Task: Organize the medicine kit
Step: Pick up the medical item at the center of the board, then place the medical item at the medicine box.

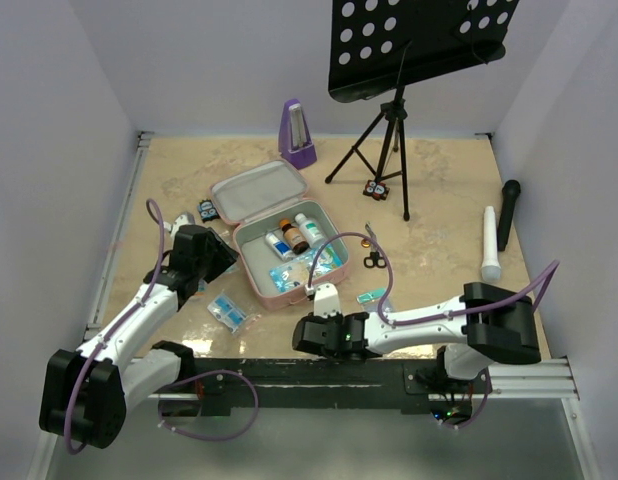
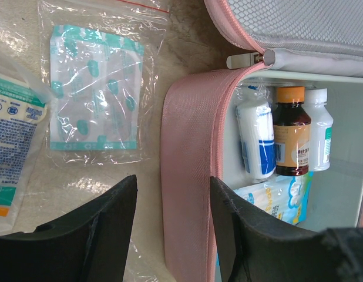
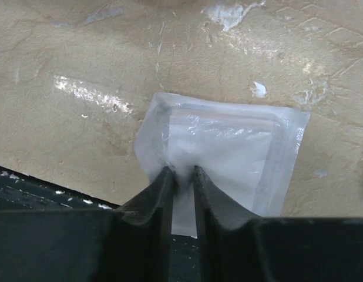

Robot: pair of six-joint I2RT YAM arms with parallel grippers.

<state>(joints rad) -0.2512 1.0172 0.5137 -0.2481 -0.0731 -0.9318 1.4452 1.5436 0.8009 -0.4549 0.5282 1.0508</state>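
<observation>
Medicine kit: pink, square, soft-sided, corners rounded. It lies open mid-table, lid thrown back toward the far side.
- Outer wall is woven pink fabric with a fine ribbed grain.
- The lid is lined in grey mesh, and the tray inside is smooth pale grey.
- A metal zip pull sits at the hinge corner.

In the tray:
- A brown bottle with an orange cap lies on its side.
- A white bottle touches it on one side.
- A white, blue-labelled roll or bottle in clear wrap lies on the other side (which of the two I cannot tell).
- A crinkled blue-and-white packet lies just beside them.

Outside, on the beige marbled table:
- A clear zip bag of teal-printed sachets lies flat beside the kit's left wall.
- A printed blue-and-white pouch lies next to it.

Left gripper: jaws spread, hovering just outside the kit's left wall. Neither finger is inside the tray. There is a visible gap between the fingers, so it is not clamped.

Right gripper: jaws drawn close, pinching the near edge of a white packet. The packet is a glossy translucent film sleeve, rectangular, and puckers where the tips bite. It sits at the table's near edge, in front of the kit.

Further off:
- purple pyramid metronome
- black perforated music stand on a tripod
- black microphone
- white tube
- small scissors
</observation>
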